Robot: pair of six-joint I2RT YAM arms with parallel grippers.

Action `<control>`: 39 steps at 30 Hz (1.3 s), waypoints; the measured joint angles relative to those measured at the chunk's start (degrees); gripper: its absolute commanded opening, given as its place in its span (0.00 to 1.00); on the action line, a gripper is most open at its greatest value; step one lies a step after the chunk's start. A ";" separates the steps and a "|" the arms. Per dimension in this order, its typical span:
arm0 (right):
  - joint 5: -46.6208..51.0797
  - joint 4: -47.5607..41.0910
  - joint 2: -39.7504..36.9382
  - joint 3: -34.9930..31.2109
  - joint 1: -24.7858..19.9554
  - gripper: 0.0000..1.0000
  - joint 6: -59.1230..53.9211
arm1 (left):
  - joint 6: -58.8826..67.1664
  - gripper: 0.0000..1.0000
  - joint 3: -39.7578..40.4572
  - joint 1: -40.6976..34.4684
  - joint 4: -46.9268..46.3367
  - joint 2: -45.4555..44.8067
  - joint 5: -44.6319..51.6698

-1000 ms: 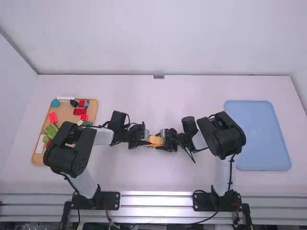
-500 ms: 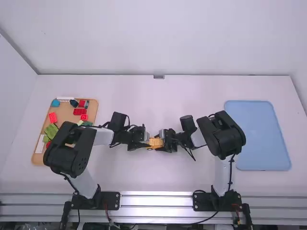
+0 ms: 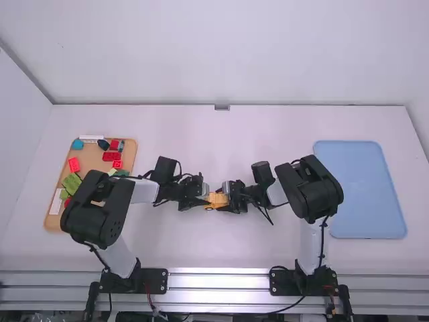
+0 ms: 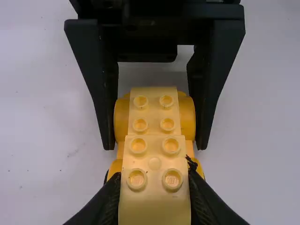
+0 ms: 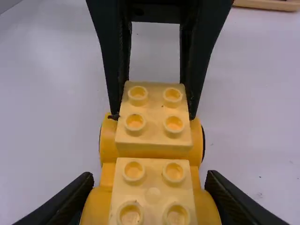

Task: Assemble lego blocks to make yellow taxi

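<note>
L gripper [image 4: 153, 176] is closed down on the sides of the raised yellow block [image 5: 152, 112], gap = block width; R gripper [image 5: 149, 176] is closed to abt the car's width, fingers against the sides of the yellow wheeled base [image 5: 108, 145] at its other end. So the taxi, part-built, sits mid-table b/w the two, ends facing each arm.

Change: vs 1 s ago, both grippers + car sit a touch nearer the arm bases in high view; over the last half sec, next to no shift. No new pc. added. Prob. means a press or alignment step: L works the raised block, R steadies the base. Lower yellow block [image 4: 154, 110] lies at the R end, b/w R gripper's fingers, studs up, bare.

Hard to tell: the joint under the raised block, so can't confirm it's fully seated. Car's underside & whether it touches the table: unclear. Near end of the raised block is cut off at L wrist view's bottom edge; same for the lower block in R wrist view. In high view, L arm hides part of the wooden tray [image 3: 90, 161] w/ spare blocks [image 3: 112, 156].
</note>
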 measured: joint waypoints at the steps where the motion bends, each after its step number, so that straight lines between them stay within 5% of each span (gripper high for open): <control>1: -0.02 0.00 0.00 0.04 0.00 0.58 0.00 | -0.11 0.32 0.00 0.00 -0.02 0.00 -0.02; 14: 0.00 -0.02 0.00 0.09 0.00 0.59 0.00 | -0.15 0.45 0.22 -1.11 -0.42 -0.02 0.11; 18: 0.00 0.00 0.00 0.09 0.00 0.59 -0.02 | -0.42 0.64 0.22 -2.36 -0.15 -0.02 -0.28; 30: 0.00 0.00 0.00 0.09 0.00 0.59 -0.02 | -0.72 0.72 0.22 -0.28 1.81 -0.15 3.48; 33: 0.02 0.00 0.00 0.09 0.00 0.58 0.02 | -0.98 0.68 0.22 1.11 2.14 -1.07 4.68; 36: 0.07 0.00 0.00 0.09 0.00 0.58 0.00 | -2.12 0.54 0.22 2.12 2.14 -2.21 5.38; 39: 0.07 -0.02 0.00 0.09 0.00 0.58 0.00 | -4.09 0.29 0.22 3.04 1.46 -2.75 5.97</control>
